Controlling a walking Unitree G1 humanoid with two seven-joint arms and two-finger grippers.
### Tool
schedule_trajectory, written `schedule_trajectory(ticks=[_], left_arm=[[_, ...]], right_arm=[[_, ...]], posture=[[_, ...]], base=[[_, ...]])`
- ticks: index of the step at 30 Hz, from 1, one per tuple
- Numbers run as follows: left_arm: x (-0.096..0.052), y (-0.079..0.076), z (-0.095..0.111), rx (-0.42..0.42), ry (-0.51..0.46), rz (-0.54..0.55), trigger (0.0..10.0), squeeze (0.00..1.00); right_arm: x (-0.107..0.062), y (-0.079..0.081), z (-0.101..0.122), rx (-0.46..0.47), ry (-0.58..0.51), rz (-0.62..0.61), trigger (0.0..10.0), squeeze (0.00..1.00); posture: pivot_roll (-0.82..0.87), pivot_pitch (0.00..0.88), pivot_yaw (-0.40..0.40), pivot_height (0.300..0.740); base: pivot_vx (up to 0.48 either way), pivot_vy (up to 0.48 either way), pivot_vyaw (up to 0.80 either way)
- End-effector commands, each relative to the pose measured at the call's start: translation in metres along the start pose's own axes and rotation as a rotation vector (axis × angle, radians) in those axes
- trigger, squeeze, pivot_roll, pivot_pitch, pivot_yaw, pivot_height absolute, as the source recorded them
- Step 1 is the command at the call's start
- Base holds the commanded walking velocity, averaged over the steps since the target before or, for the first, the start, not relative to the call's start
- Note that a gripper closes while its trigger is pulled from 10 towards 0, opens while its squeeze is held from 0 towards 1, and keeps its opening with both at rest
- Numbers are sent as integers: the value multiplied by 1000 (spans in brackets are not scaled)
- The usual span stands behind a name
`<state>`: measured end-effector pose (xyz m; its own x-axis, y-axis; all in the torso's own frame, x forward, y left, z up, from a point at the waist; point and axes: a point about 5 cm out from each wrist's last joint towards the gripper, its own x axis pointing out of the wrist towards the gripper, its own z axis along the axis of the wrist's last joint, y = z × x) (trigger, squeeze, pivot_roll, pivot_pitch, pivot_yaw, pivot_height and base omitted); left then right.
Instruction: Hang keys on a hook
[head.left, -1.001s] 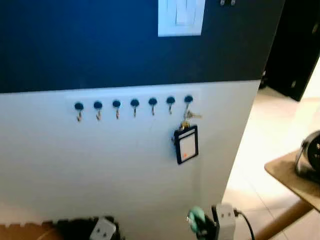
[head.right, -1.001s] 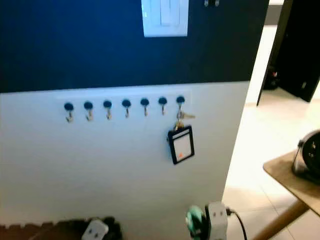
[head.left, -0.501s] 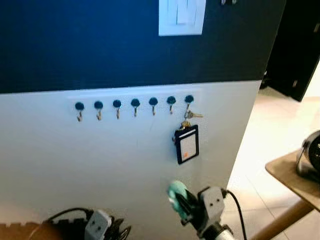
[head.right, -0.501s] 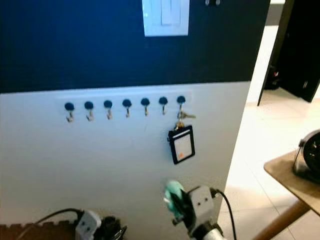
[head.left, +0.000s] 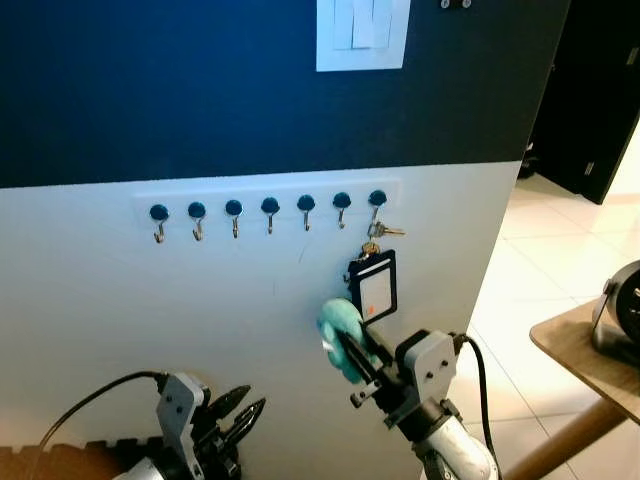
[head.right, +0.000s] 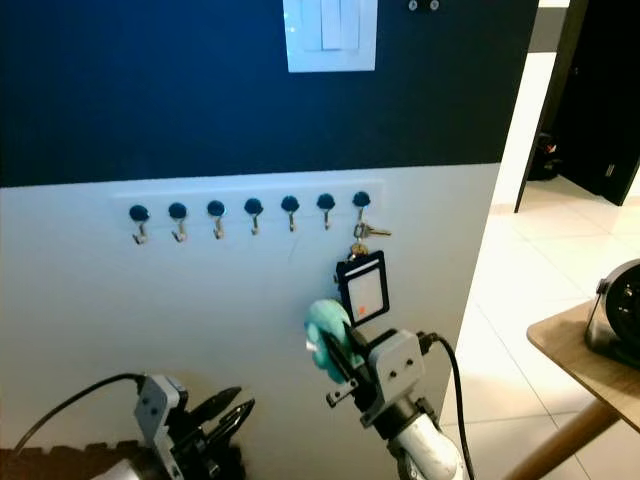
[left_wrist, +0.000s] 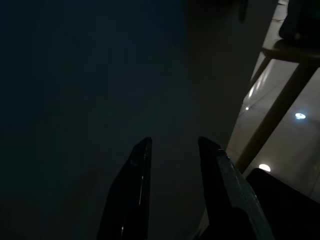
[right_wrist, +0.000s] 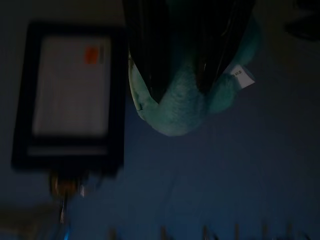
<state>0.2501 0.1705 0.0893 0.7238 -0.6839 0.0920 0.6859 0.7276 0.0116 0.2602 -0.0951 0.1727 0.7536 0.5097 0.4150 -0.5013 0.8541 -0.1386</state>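
1. Seven blue-capped hooks (head.left: 269, 207) are seen in a row on a white strip along the wall, just below the line where dark blue paint meets white.
2. A set of keys (head.left: 378, 233) with a black-framed card holder (head.left: 374, 291) is hung from the rightmost hook (head.left: 377, 200); the holder lies tilted against the white wall.
3. A teal plush keychain (head.left: 341, 327) is clamped between the closed black fingers of the right gripper (head.left: 352, 351), which is raised in front of the wall, below and slightly left of the card holder.
4. In the right wrist view, the plush (right_wrist: 187, 97) is seen pinched between the two fingers (right_wrist: 150, 45), with a small white label at its side, and the card holder (right_wrist: 70, 95) is seen just beside it.
5. Whether any metal keys are attached to the plush cannot be told.
6. The left gripper (head.left: 237, 418) is held low near the base of the wall, its fingers slightly parted and nothing held between them.
7. A white light switch plate (head.left: 362, 33) is mounted on the blue part of the wall above the hooks.
8. A wooden table edge (head.left: 575, 360) is seen at the right, over a pale tiled floor (head.left: 540, 270).
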Motion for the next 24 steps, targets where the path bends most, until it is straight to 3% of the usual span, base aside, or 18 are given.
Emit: schedule_trajectory(ticks=[1,11,14,19,21,24], left_arm=[[-4,5,5,7,4,0,10000,0],[5,9,23,34,-37,-11,10000,0],[9,8,30,39,-48,-24,10000,0],[11,6,34,42,-56,-34,10000,0],[20,2,46,5,-130,-38,10000,0],[23,0,52,-7,-159,-47,10000,0]], right_arm=[[6,5,10,-5,-37,15,10000,0],[19,16,30,-14,-114,44,10000,0],[28,15,44,-20,-159,33,10000,0],[32,12,48,-9,-177,21,10000,0],[40,10,55,2,-204,12,10000,0],[42,10,58,4,-216,12,10000,0]], posture=[[37,48,26,740],[36,46,25,740],[34,47,25,740],[35,46,23,740],[37,45,19,740],[36,44,18,740]], base=[[0,0,0],[0,0,0],[0,0,0],[0,0,0],[0,0,0],[0,0,0]])
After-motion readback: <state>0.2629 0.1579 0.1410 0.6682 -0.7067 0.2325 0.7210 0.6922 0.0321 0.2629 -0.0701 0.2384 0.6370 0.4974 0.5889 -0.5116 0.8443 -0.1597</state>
